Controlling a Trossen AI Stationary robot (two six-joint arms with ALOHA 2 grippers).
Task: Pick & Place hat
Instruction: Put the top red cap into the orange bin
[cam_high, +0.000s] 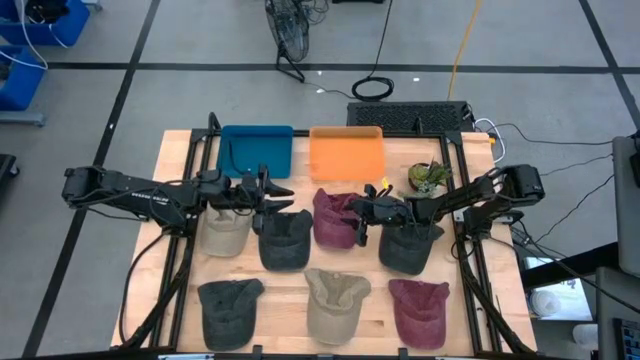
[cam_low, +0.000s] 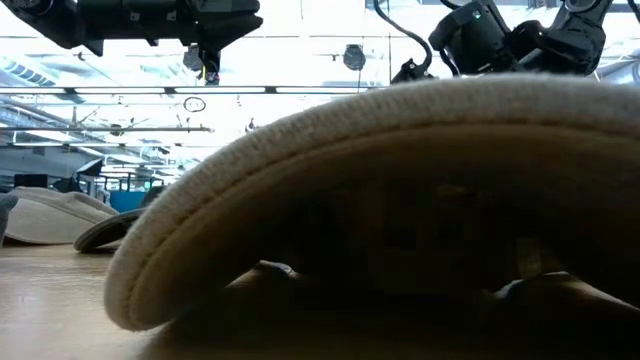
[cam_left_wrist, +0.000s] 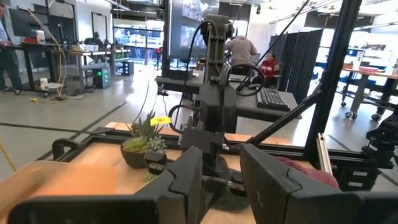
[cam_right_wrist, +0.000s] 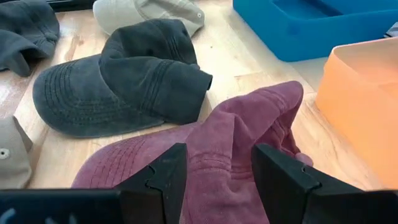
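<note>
A maroon cap (cam_high: 335, 218) lies crumpled on the table's middle, in front of the orange tray (cam_high: 347, 155). In the right wrist view, the crown of the maroon cap (cam_right_wrist: 236, 149) bulges up between my fingers. My right gripper (cam_high: 358, 222) (cam_right_wrist: 217, 165) is open and low over that crown, one finger on each side. My left gripper (cam_high: 280, 195) (cam_left_wrist: 221, 168) is open and empty. It hovers above the table near the blue tray (cam_high: 257, 150), between a beige cap (cam_high: 227, 232) and a dark grey cap (cam_high: 285, 240). My right gripper comes at the maroon cap's crumpled crown (cam_right_wrist: 214, 140) slanting down from the table's right side, with the cloth between its open fingers (cam_right_wrist: 165, 180). I cannot tell whether the fingers touch the cloth. The cap rests on the table.
Several other caps lie around: a dark one (cam_high: 408, 248) under the right arm, and a front row of dark grey (cam_high: 228, 310), tan (cam_high: 335, 303) and maroon (cam_high: 420, 310). A potted plant (cam_high: 430, 177) stands by the far right corner. The tan cap's brim (cam_low: 380, 200) fills the low view.
</note>
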